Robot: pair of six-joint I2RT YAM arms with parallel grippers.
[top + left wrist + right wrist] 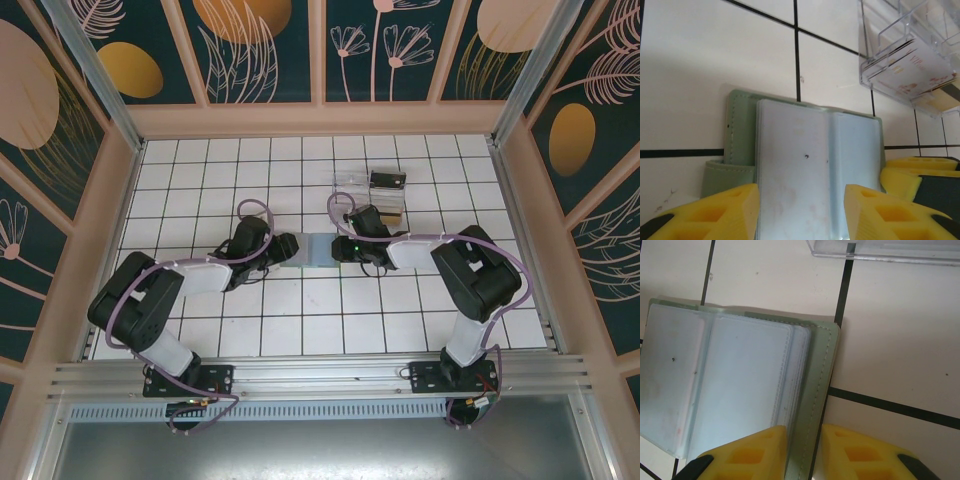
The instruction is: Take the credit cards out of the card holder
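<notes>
Top view: the card holder [314, 252] lies open flat on the table [300, 320], with the left arm [205, 275] and right arm [430, 250] reaching in from either side and the clear tray [362, 188] just behind. Left wrist: left fingers [715, 212] are spread, straddling the clear sleeves [800, 160]. Can't tell if they touch, my guess is they're lined up to work a card out. Right wrist: right fingers [747, 457] straddle the green cover's edge, which runs up between them, probably to pin the holder so it won't slide
</notes>
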